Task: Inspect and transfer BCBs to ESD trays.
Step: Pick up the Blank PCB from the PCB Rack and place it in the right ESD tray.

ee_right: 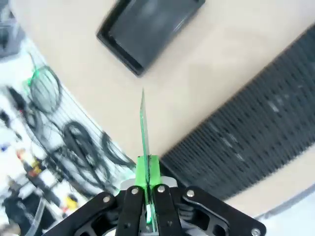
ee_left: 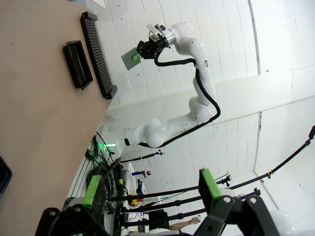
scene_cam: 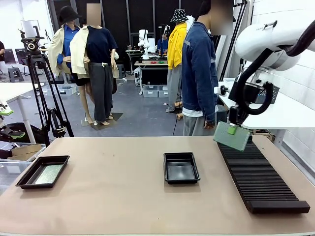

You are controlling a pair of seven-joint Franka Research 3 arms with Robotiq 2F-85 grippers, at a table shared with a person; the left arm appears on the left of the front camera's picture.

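My right gripper is shut on a green BCB and holds it tilted in the air over the far end of the ribbed rack. In the right wrist view that BCB appears edge-on between the shut green pads. One black ESD tray lies empty at the table's middle, also seen as the tray and the tray. A second ESD tray at the left holds another BCB. My left gripper is open with nothing between its fingers, far from the board.
A long black ribbed rack runs along the table's right side, also seen as the rack and the rack. A person in a denim jacket stands beyond the far edge. A camera tripod stands at the back left.
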